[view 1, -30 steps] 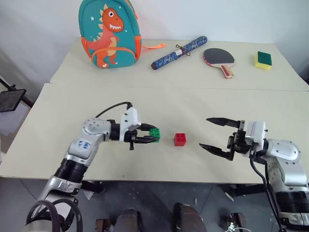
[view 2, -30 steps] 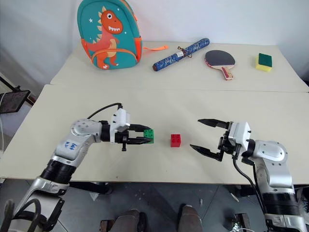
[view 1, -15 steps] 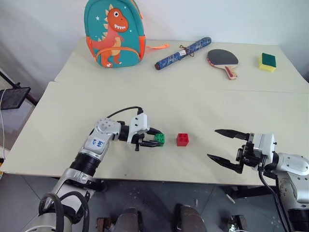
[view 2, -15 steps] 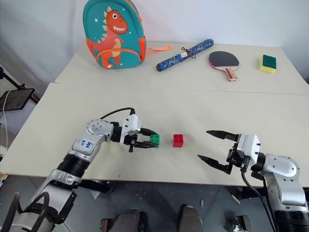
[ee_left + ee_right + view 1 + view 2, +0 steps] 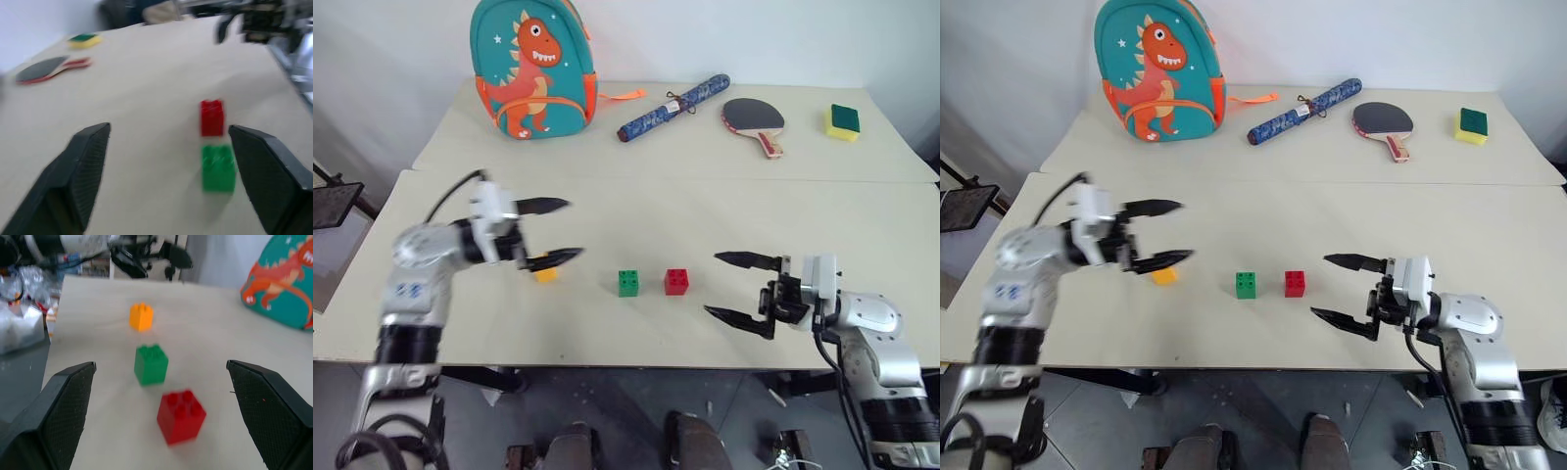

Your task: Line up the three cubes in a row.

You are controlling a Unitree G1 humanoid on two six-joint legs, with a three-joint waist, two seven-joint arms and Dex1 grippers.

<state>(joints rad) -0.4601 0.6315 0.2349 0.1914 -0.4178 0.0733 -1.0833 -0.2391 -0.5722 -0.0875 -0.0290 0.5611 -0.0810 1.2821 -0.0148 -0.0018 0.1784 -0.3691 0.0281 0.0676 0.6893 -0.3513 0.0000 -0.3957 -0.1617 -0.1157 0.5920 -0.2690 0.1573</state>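
Note:
The green cube (image 5: 628, 283) and the red cube (image 5: 676, 281) stand side by side, a small gap apart, near the table's front. The yellow-orange cube (image 5: 545, 274) lies to their left, roughly on the same line, partly under a finger of my left gripper (image 5: 575, 228). That gripper hovers open above the table, left of the green cube, with nothing in it. My right gripper (image 5: 712, 284) is open and empty just right of the red cube, pointing at it. The right wrist view shows the red cube (image 5: 181, 416), the green cube (image 5: 151, 364) and the yellow-orange cube (image 5: 141, 316) in a line.
On the far table stand a dinosaur backpack (image 5: 533, 67), a rolled blue bundle (image 5: 675, 106), a table tennis paddle (image 5: 754, 117) and a yellow sponge with a green top (image 5: 843, 121). A seam (image 5: 705, 179) separates the two tables. The front edge is a little way in front of the cubes.
My left gripper opened, let go of the green cube and swung away to the left and upward. The green cube stays beside the red one. My right gripper edged slightly left.

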